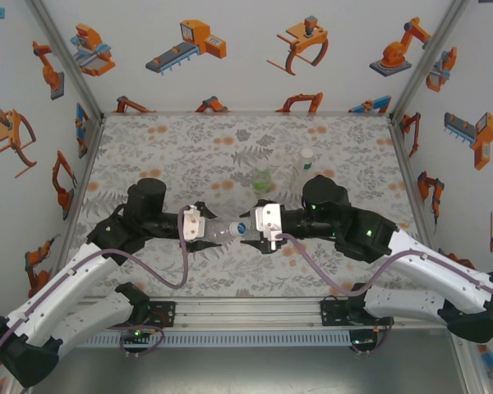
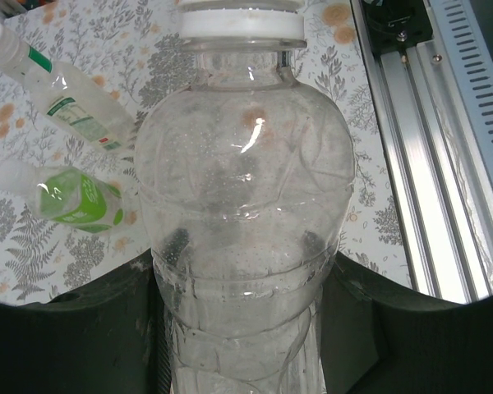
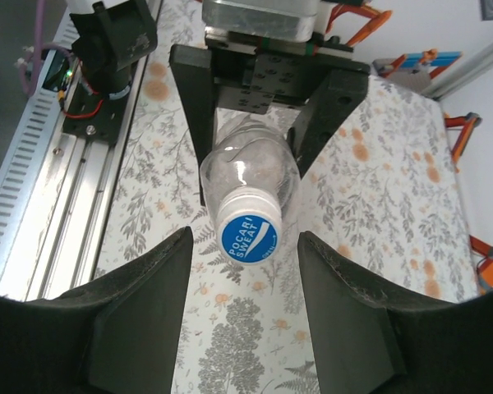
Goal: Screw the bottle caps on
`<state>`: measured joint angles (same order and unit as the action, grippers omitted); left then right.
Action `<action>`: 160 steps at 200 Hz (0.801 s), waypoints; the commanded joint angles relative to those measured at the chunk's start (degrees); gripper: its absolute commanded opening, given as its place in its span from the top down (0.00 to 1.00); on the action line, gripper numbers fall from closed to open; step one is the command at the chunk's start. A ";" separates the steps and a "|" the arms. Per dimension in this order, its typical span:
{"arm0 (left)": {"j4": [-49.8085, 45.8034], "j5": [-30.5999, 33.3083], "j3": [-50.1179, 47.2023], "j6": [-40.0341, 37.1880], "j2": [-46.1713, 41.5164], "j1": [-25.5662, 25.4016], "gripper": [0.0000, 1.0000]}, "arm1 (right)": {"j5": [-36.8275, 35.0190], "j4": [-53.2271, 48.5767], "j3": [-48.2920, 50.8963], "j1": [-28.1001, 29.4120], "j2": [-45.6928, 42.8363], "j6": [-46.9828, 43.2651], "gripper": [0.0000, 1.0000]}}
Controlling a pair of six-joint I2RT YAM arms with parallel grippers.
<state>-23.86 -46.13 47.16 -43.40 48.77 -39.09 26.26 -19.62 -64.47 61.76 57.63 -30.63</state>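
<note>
My left gripper (image 1: 207, 233) is shut on a clear bottle (image 2: 246, 205), which lies level and points at the right arm. The bottle's neck carries a white-sided cap (image 2: 241, 23) with a blue top (image 3: 251, 236). My right gripper (image 3: 245, 241) is open, one finger on each side of that cap and a gap on both sides. In the top view the bottle (image 1: 223, 233) and cap (image 1: 241, 229) sit between the two grippers, with the right gripper (image 1: 251, 231) at the cap end.
A green-tinted bottle (image 1: 263, 178) and a taller clear bottle with a white cap (image 1: 304, 167) stand behind the right arm. Both also show in the left wrist view, the green bottle (image 2: 78, 197) and the clear one (image 2: 66, 98). A metal rail (image 2: 427, 164) runs along the near table edge.
</note>
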 commanded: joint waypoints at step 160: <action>-0.92 -0.60 1.89 -1.56 -0.88 -0.36 1.00 | -2.23 6.51 2.32 0.21 -0.22 6.01 1.00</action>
<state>-24.49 -46.28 47.22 -43.81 48.71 -39.09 26.76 -17.67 -64.10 61.76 58.06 -29.39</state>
